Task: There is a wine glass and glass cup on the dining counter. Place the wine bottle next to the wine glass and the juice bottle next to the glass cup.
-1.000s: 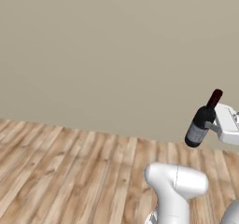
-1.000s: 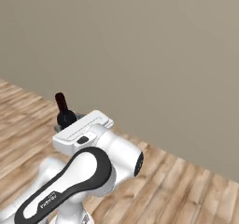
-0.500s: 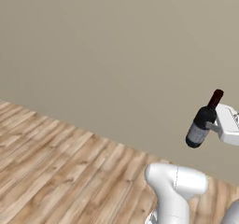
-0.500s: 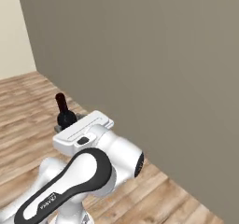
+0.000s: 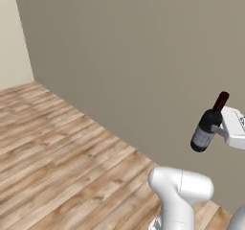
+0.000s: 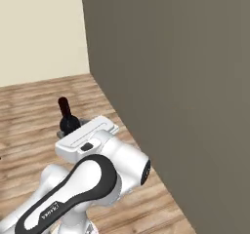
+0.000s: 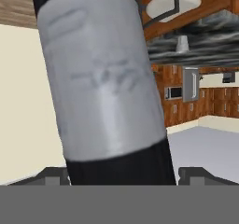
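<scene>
My gripper (image 5: pixel 218 128) is shut on the wine bottle (image 5: pixel 207 126), a dark slim bottle with a dark red top and a pale grey label, held up in the air and leaning slightly. From the right base view the wine bottle (image 6: pixel 67 118) pokes up behind the white hand. In the hand view its label (image 7: pixel 105 83) is very close, between my gripper's (image 7: pixel 123 174) two tips. That view is rolled upside down. At its upper right is the marbled dining counter (image 7: pixel 205 48) with one small pale glass (image 7: pixel 182 43) on it; I cannot tell which glass. The juice bottle is out of view.
A tall grey-brown wall (image 5: pixel 143 56) stands close ahead and meets a cream wall (image 6: pixel 39 28) at a corner. Wood-plank floor (image 5: pixel 52 147) spreads to the left. The hand view holds a stool (image 7: pixel 170 1) by the counter and wooden cabinets (image 7: pixel 179 101) far off.
The whole picture has swung in both base views, so the base has turned; the wall corner and cream wall have come into view. The bottle stays in the gripper as before.
</scene>
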You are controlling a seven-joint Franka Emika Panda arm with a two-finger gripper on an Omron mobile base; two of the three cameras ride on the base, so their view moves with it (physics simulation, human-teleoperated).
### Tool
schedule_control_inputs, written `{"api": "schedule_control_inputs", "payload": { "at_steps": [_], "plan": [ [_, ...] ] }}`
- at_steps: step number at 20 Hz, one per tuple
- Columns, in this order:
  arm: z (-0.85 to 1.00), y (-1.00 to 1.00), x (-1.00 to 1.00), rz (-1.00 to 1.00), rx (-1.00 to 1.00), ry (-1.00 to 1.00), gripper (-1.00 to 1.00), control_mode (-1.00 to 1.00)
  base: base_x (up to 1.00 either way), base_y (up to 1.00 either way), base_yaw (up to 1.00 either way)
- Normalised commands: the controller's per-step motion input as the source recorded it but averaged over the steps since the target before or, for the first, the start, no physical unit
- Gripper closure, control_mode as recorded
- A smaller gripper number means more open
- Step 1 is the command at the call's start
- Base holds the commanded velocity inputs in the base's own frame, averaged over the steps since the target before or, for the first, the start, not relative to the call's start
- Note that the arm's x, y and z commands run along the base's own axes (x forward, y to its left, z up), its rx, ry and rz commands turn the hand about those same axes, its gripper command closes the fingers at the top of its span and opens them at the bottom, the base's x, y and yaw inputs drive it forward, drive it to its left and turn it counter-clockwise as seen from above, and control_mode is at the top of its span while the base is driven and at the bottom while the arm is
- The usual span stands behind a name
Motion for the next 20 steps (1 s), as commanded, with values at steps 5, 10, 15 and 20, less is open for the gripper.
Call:
{"api": "schedule_control_inputs", "payload": {
  "at_steps": [5,10,15,20],
  "plan": [
    [0.00,0.00,0.00,0.00,0.00,0.00,1.00,1.00,1.00,-0.25,0.52],
    [0.00,0.00,0.00,0.00,0.00,0.00,1.00,1.00,0.98,-0.42,0.41],
    [0.00,0.00,0.00,0.00,0.00,0.00,1.00,1.00,0.93,-0.51,0.33],
    [0.00,0.00,0.00,0.00,0.00,0.00,1.00,1.00,0.82,-0.59,0.34]
  ]
}}
